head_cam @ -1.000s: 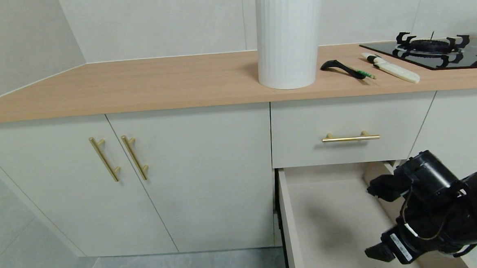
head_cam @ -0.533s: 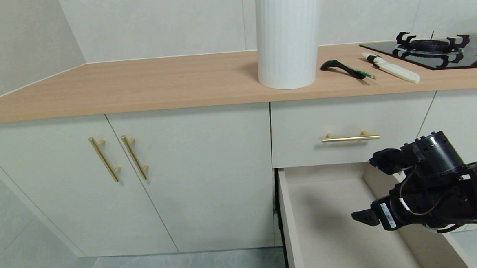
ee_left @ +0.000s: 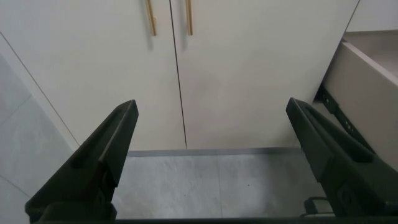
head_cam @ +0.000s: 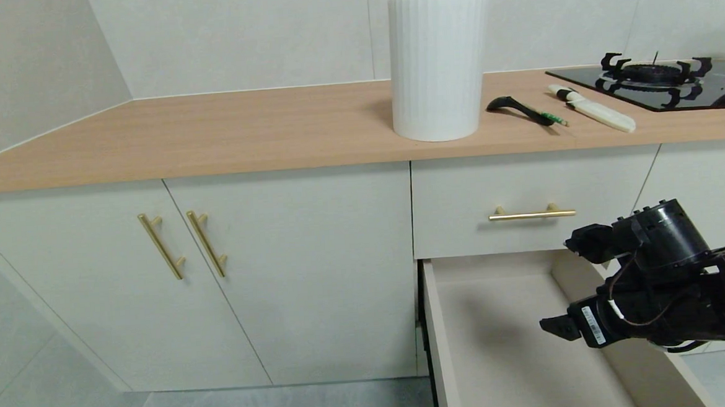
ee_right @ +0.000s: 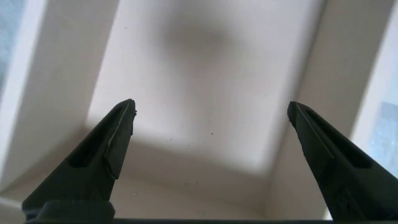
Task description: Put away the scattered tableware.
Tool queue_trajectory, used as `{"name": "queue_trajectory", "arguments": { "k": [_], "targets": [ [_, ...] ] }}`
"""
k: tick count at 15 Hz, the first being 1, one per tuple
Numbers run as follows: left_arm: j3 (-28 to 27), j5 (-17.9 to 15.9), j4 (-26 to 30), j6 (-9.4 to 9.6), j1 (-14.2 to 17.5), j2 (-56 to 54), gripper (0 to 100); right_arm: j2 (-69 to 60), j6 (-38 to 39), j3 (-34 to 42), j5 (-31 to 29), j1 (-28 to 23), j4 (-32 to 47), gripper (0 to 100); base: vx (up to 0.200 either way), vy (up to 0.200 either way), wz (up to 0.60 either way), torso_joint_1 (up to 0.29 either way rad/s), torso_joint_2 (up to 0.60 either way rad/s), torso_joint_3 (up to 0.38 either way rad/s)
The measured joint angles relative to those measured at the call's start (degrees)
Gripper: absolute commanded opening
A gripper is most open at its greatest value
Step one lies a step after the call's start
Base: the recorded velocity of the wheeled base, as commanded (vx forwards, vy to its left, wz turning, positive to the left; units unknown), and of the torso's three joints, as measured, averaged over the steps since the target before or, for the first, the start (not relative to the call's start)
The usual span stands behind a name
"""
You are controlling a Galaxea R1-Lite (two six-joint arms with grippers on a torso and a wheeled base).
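Nearest and low, before the cabinet doors: left gripper, fingers spread wide, nothing between them. Next, at right, right gripper – likewise wide and empty – above the pulled-out drawer, its pale floor bare beneath. Farther up, on the countertop, right of the white ribbed canister: black ladle, then white knife, side by side, well apart from both grippers, just short of the hob. Probably light and stiff, both lying flat – so a low, narrow pinch. Best taken mid-handle for the ladle; by the far handle end for the knife, sparing a possibly sharp, brittle blade.
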Motion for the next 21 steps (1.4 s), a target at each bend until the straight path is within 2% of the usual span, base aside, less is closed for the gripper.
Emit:
{"name": "queue_trajectory", "arguments": {
  "k": [8,17,21],
  "targets": [
    [0.0,0.0,0.0,0.0,0.0,0.0,100,-1.2,0.0,0.0,0.0,0.0,0.0,100,0.0,0.0,0.0,0.139,-0.44,-0.3],
    [0.0,0.0,0.0,0.0,0.0,0.0,100,-1.3,-0.1,0.1,0.0,0.1,0.0,100,0.0,0.0,0.0,0.196,-0.47,-0.279],
    [0.0,0.0,0.0,0.0,0.0,0.0,100,-1.3,-0.4,0.0,-0.1,0.2,0.0,100,0.0,0.0,0.0,0.049,-0.12,-0.062]
  ]
}}
